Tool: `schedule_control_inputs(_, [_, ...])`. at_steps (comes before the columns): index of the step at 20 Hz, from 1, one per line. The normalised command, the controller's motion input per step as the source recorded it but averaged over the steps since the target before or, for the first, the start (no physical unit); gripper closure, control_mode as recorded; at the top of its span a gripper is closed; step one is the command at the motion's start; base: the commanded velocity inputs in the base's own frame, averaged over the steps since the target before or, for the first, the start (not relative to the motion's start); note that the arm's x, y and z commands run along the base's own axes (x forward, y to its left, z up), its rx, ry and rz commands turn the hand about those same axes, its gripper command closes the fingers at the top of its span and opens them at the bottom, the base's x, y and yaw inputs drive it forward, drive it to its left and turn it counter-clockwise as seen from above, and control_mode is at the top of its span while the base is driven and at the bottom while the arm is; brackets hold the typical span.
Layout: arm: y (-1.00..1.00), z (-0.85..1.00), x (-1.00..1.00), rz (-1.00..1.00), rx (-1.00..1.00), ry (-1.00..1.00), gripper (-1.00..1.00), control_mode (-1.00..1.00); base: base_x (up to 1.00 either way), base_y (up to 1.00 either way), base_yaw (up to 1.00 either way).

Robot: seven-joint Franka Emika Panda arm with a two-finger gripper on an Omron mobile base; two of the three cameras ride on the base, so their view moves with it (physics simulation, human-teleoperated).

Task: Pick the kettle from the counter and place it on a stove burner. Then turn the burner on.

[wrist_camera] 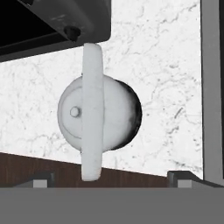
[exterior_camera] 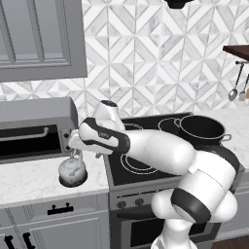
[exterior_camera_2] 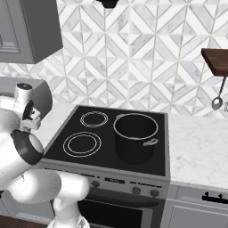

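Marble-look bench (exterior_camera: 29, 180) left of the cooktop carries the kettle (exterior_camera: 73, 171). Tool (exterior_camera: 75, 151) hangs directly over it, jaws spread wide, released, nothing gripped; in the hand view both fingertips (wrist_camera: 41, 180) stand well apart either side of the arched handle (wrist_camera: 92, 111). Kettle sits upright just in front of a dark toaster oven (exterior_camera: 34, 129), lid knob (wrist_camera: 75, 112) visible. Beyond: black glass cooktop (exterior_camera_2: 107, 153), its largest double-ring burner (exterior_camera_2: 82, 144) bare, big black pot (exterior_camera_2: 136, 136) on the right side.
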Motion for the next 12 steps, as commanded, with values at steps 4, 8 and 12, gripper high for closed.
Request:
schedule_control_inputs(4, [0.26,-0.25,0.38,0.0,0.0,0.0,-1.0,-1.0,0.0,0.0,0.0])
schedule_control_inputs(8, [0.39,-0.22,0.31,0.0,0.0,0.0,-1.0,-1.0,0.0,0.0,0.0])
schedule_control_inputs(12, [0.28,-0.31,0.26,0.0,0.0,0.0,-1.0,-1.0,0.0,0.0,0.0])
